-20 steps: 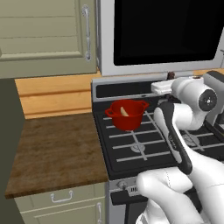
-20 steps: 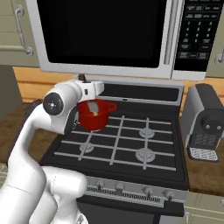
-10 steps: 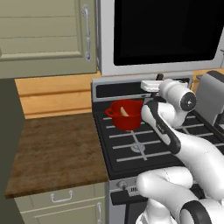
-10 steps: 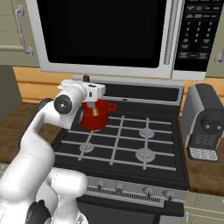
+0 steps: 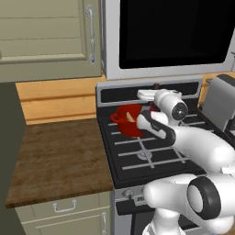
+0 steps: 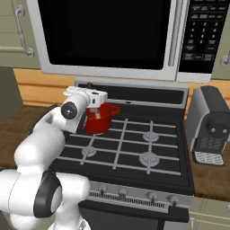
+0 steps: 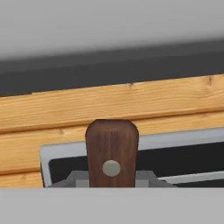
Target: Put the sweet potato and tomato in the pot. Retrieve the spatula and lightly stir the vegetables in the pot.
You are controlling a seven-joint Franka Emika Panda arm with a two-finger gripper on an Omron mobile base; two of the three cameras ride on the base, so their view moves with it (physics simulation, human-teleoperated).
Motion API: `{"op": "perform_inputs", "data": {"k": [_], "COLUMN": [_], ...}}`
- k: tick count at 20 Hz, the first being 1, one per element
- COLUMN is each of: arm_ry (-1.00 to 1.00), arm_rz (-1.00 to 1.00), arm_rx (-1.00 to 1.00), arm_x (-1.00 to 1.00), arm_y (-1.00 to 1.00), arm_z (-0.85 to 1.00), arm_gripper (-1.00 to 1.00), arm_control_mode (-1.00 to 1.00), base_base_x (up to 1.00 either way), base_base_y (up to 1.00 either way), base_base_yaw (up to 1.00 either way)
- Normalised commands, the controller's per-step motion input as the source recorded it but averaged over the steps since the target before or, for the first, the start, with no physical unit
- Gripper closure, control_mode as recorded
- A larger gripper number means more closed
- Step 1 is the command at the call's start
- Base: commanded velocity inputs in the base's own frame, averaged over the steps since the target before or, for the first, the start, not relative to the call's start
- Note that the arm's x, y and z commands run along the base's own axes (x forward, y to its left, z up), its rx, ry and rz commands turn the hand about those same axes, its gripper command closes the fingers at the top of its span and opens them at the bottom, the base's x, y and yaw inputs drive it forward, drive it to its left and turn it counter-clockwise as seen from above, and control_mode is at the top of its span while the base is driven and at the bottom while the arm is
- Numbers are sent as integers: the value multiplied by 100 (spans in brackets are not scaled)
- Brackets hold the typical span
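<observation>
While we are looking down the hand view, the brown handle of the spatula (image 7: pixel 112 151) is rising from the bottom center of the frame, and we are seeing our gripper (image 7: pixel 112 183) clenched on it, with wooden wall boards behind. At the center of the left base view, our gripper (image 5: pixel 148 95) is hovering just above the pot (image 5: pixel 127 121), which is sitting on the upper left of the stove (image 5: pixel 151 151). A pale lump, the sweet potato (image 5: pixel 131 118), is lying inside the pot. At the right, a coffee machine (image 6: pixel 210 126) is standing beside the stove.
</observation>
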Motion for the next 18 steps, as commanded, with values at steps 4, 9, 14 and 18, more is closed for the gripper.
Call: {"op": "perform_inputs", "data": {"k": [4,9,14,18], "arm_ry": [0,0,0,7], "arm_rz": [0,0,0,0], "arm_rx": [0,0,0,0], "arm_x": [54,62,56,47], "arm_y": [7,10,14,13], "arm_z": [-11,-23,-25,-33], "arm_gripper": [100,100,100,100], "arm_control_mode": [-100,-100,-100,-100], "base_base_x": [0,0,0,0], "base_base_y": [0,0,0,0], "base_base_yaw": [0,0,0,0]}}
